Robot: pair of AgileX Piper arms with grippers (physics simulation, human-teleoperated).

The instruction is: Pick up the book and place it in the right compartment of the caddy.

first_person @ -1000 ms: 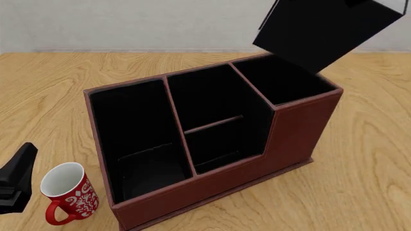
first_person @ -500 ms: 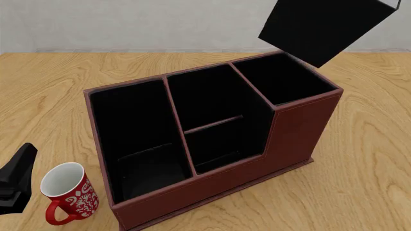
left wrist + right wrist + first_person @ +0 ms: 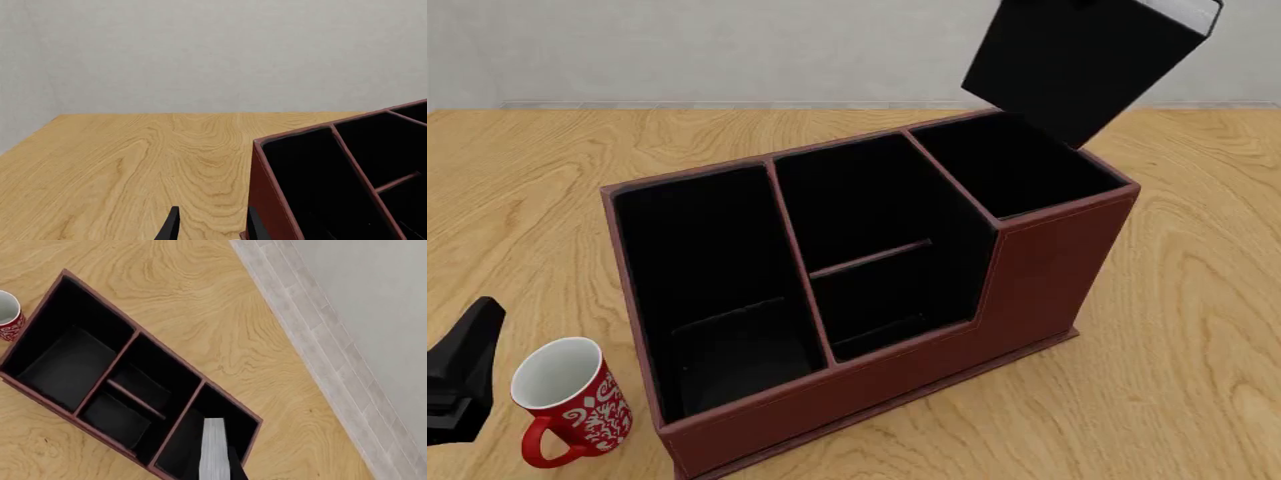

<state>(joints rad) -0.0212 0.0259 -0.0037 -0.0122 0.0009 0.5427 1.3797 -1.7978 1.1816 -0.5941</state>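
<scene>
Black book (image 3: 1084, 62) with white page edges; reddish-brown caddy (image 3: 1034, 290), black inside; red mug (image 3: 567, 402) with white pattern; light wood-grain surface (image 3: 521, 190).

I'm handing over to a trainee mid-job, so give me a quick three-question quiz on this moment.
1. True or false: the thick black hardcover book hangs tilted above the reddish-brown leather-like caddy.
2. Which is under the book's lower corner? A) the wide low-fronted section B) the shelved middle section C) the tall narrow right compartment
3. Fill in: the red patterned mug stands on the wooden table beside the caddy's ____ end.

Key: 1 true; 2 C; 3 left.
</scene>
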